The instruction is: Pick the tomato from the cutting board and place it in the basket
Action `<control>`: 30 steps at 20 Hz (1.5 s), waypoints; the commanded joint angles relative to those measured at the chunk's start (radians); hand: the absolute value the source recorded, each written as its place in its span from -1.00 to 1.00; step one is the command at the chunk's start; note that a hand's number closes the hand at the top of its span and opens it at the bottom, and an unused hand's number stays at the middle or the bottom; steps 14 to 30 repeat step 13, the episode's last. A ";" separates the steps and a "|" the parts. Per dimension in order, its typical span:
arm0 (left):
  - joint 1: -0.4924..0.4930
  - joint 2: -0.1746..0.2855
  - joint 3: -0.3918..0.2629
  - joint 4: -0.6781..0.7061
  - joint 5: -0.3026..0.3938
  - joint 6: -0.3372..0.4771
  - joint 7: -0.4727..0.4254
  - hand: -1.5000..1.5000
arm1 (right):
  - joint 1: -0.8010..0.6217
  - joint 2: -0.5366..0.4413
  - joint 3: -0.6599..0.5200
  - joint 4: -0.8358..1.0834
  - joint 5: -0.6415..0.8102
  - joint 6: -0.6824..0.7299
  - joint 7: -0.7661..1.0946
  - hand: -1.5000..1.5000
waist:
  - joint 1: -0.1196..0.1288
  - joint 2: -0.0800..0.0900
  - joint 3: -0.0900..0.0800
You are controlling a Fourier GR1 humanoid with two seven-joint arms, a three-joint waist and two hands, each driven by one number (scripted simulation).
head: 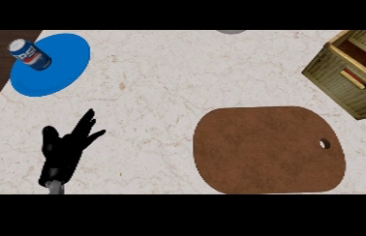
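Pale marbled counter [157,85], viewed from above. Brown cutting board [268,150] at lower right, hole near its right edge. Wicker basket [336,68] at upper right, partly cut off. Blue plate [68,61] at upper left, bearing a soda can [28,54]. Left hand [64,150] at lower left, fingers spread, released, grasping nothing. Tomato: whereabouts cannot be told.

The basket [330,73] runs off the right edge. A grey thing [230,31] at the top edge shows only a sliver, too little to identify. The left forearm [55,186] is cut at the bottom.
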 commanded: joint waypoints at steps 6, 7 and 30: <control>0.020 -0.025 -0.056 0.040 -0.036 0.006 0.060 0.00 | -0.094 -0.044 -0.081 0.188 -0.037 0.051 0.043 -1.00 | 0.002 0.014 -0.008; 0.048 -0.002 -0.034 0.009 -0.009 -0.018 0.052 0.00 | -0.084 -0.088 -0.104 0.218 -0.055 0.074 0.044 -1.00 | 0.009 0.014 -0.007; 0.024 0.001 -0.018 0.026 -0.010 -0.009 0.057 0.00 | -0.075 -0.137 -0.109 0.253 -0.043 0.062 0.038 -1.00 | 0.007 0.025 -0.004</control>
